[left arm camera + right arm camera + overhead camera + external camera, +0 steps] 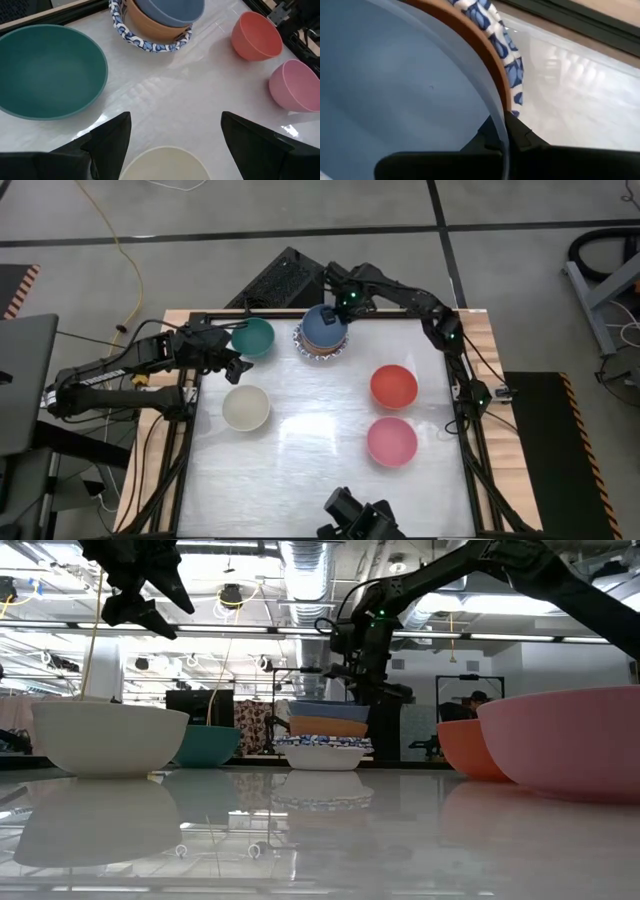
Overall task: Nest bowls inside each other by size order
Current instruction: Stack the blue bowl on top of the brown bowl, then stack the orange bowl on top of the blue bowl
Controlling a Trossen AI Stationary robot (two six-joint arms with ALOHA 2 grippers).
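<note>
At the table's far middle a blue bowl [323, 326] sits in an orange bowl [328, 726], which sits in a white bowl with a blue patterned rim [322, 752]. My right gripper [337, 312] is shut on the blue bowl's far rim. A teal bowl [252, 337] and a cream bowl [245, 408] stand on the left. A red bowl [393, 386] and a pink bowl [391, 441] stand on the right. My left gripper [232, 361] hangs open and empty above the table, between the teal and cream bowls. My right gripper pinches the blue bowl's rim [496, 117] on its far side, one finger inside the bowl [440, 159] and one outside [532, 145]. The fingers come from above and from the far side. The bowl stands upright, its lower part inside the orange bowl.
The bare white tabletop [310, 450] lies between the bowls and toward the near edge. A black frame [470, 420] runs along the table's sides. A dark jointed device shows at the near edge.
</note>
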